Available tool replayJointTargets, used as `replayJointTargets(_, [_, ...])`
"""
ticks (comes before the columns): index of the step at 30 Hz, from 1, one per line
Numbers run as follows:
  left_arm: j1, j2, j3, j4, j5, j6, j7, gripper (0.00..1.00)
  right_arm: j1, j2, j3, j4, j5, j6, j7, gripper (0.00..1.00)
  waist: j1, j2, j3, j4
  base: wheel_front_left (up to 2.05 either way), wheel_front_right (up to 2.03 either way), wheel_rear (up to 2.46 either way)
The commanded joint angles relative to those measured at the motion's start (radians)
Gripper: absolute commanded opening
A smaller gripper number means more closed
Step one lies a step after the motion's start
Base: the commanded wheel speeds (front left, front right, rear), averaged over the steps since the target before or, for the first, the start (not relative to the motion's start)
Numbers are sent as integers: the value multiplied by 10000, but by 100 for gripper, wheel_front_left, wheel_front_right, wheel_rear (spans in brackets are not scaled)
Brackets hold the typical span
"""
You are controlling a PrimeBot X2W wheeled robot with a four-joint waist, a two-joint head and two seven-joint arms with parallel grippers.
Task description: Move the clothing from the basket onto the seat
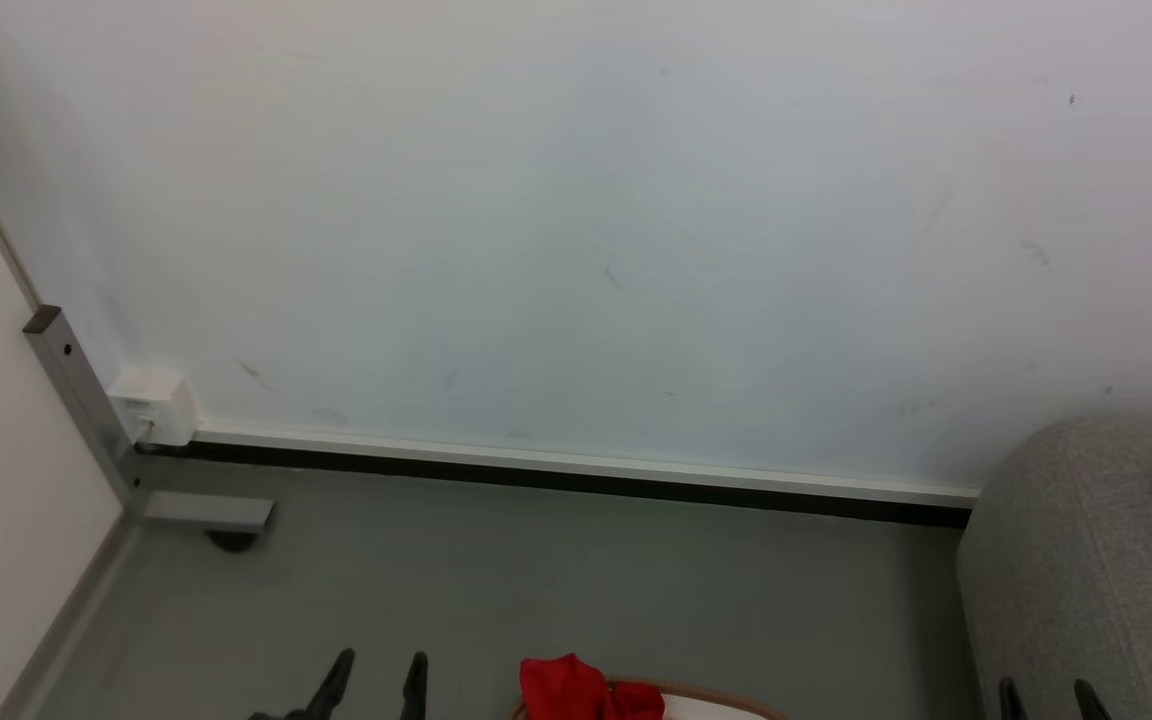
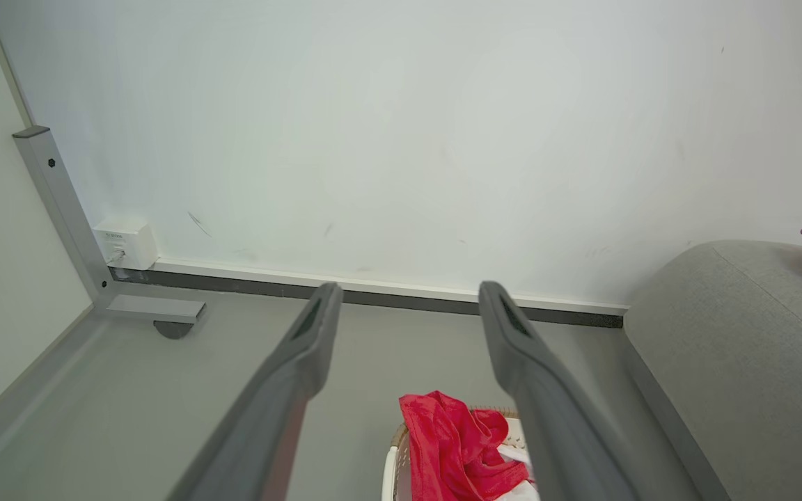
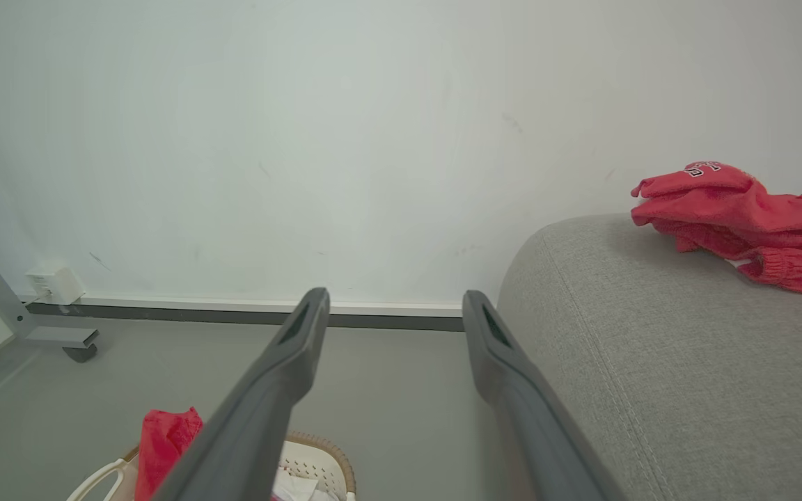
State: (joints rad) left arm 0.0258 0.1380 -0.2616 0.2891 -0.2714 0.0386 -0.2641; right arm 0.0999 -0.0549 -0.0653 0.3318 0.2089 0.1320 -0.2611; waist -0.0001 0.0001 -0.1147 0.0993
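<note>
A red garment of the clothing [image 1: 576,690] hangs over the brown rim of the white basket [image 1: 726,695] at the bottom edge of the head view. Left of it my left gripper [image 1: 376,672] stands open and empty, above the floor. The left wrist view has the same red garment [image 2: 453,445] in the basket [image 2: 390,473], below and between my open fingers [image 2: 321,327]. The grey seat [image 1: 1086,570] fills the right side, with my right gripper [image 1: 1048,695] open in front of it. Another red garment with numerals [image 3: 742,216] lies on the seat [image 3: 651,362], apart from my right gripper [image 3: 394,303].
A pale wall with a white and black baseboard [image 1: 576,470] runs behind the grey floor. At the left, a grey metal frame leg [image 1: 81,400] with a foot and a white wall box [image 1: 156,405] stand by the corner.
</note>
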Motion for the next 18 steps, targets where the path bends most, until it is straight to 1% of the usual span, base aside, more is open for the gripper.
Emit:
replayJointTargets(1, [99,-45,93,27,114,-64,-5,100,34,15,36,46,-66,-24,-27,100,1,-1,-8,4,0,0,0])
replayJointTargets(5, [104,-229,345,71,368,-282,-5,100,-63,36,130,83,-20,-24,-27,100,1,-1,-3,-55,0,0,0])
replayJointTargets(11, [104,-428,726,82,630,-467,-5,100,-195,43,285,26,-2,-24,-27,100,1,-1,75,-286,0,0,0])
replayJointTargets(18, [-197,-589,931,61,937,-688,-5,100,-465,32,491,-354,-20,-24,-27,100,1,-1,296,-901,0,0,0])
